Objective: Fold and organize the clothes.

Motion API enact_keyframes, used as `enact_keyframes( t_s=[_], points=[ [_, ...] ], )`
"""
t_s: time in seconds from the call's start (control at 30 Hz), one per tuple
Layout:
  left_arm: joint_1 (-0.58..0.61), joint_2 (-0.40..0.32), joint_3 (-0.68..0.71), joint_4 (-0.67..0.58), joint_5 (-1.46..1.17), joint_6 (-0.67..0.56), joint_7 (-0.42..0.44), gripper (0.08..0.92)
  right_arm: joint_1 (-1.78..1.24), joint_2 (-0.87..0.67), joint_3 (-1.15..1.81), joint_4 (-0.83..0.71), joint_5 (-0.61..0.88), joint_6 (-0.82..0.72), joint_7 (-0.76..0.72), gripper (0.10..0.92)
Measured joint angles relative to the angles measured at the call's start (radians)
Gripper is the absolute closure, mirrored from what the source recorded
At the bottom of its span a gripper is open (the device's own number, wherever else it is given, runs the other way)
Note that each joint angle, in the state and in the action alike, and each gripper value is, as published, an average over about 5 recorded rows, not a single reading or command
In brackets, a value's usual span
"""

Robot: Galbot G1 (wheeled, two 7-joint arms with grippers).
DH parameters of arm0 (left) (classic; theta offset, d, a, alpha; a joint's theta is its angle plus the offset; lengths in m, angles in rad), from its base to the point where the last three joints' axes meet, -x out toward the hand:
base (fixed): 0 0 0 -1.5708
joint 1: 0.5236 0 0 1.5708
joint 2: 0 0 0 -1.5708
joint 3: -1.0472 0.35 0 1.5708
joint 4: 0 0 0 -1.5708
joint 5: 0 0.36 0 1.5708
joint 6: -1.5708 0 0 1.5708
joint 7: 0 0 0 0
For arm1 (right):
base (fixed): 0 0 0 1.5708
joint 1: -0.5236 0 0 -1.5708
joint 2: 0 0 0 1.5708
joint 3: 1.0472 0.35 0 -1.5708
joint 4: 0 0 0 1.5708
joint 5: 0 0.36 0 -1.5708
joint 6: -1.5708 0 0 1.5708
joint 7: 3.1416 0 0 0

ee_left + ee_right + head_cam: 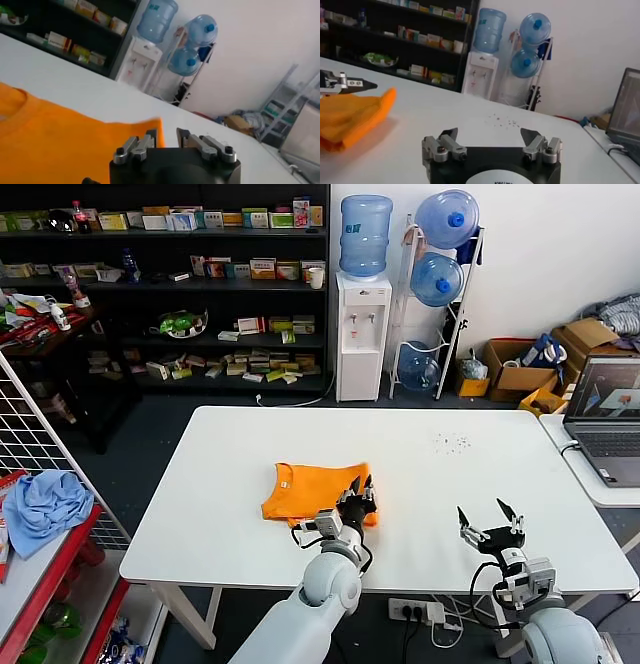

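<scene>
Garment: an orange T-shirt (312, 493) lies just left of centre in the head view, on the white table (460, 484), collar toward the left edge of the bundle.
Progress: the shirt looks partly folded, gathered into a compact block with layered edges rather than spread flat; by this reading, a final fold and tidy placement remain.
Left claw: the left claw (359, 502) sits at the shirt's right-hand edge, lower centre of the frame; its fingers stand narrowly apart, and the wrist view shows the shirt's edge between them.
Right claw: the right claw (491, 525) hovers above bare tabletop at lower right, well apart from the shirt, fingers spread wide and holding nothing.
Surroundings: a laptop (606, 418) stands at the right edge; a water dispenser (361, 334) and spare bottles fill the upper centre; stocked shelves (170, 284) run across the upper left; a light blue cloth (45, 506) rests on a rack at lower left.
Obstacles: small specks (452, 442) dot the table right of centre; nothing appears to block either arm's path to the shirt.
</scene>
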Motion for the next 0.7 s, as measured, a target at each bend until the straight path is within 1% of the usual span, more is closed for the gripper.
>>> enact_keyframes(
  t_s=[0.1,0.2,0.3,0.43,0.53,0.7],
  points=[
    [0.011,0.011,-0.002,-0.013,0.022,-0.063,0.042,0.506,0.003,0.003,0.011,-0.001,0.001,0.000,-0.010,0.203],
    [0.028,0.047,-0.012,-0.034,0.058,-0.118,0.078,0.420,0.007,0.008,0.023,-0.005,0.000,0.001,-0.023,0.203],
    [0.055,0.102,-0.033,-0.060,0.101,-0.163,0.106,0.333,0.013,0.015,0.033,-0.012,-0.001,0.001,-0.038,0.203],
    [0.105,0.192,-0.073,-0.098,0.165,-0.206,0.136,0.227,0.024,0.030,0.044,-0.024,-0.006,0.000,-0.058,0.203],
    [0.149,0.257,-0.111,-0.127,0.214,-0.218,0.149,0.185,0.033,0.044,0.050,-0.032,-0.007,-0.002,-0.068,0.203],
    [0.222,0.339,-0.177,-0.166,0.294,-0.214,0.161,0.177,0.044,0.071,0.062,-0.041,-0.010,-0.001,-0.079,0.203]
  ],
)
